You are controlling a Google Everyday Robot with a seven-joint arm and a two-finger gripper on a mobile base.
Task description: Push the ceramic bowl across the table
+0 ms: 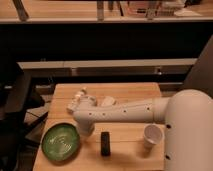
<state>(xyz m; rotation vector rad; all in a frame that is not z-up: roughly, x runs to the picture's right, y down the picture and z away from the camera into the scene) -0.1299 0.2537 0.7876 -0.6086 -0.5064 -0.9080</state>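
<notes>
The ceramic bowl [61, 141] is green and glossy with pale swirls inside. It sits on the front left corner of the light-wood table [125, 150]. My white arm reaches from the right across the table's middle. The gripper [85, 129] hangs down at the arm's left end, right beside the bowl's right rim. The wrist covers most of the gripper, and I cannot tell whether it touches the bowl.
A small black block [105, 143] lies right of the bowl. A white cup [152, 135] stands at the front right. A pale bottle [77, 101] and a white object [108, 101] lie behind the arm. A dark chair [17, 107] stands left of the table, with dark shelving behind it.
</notes>
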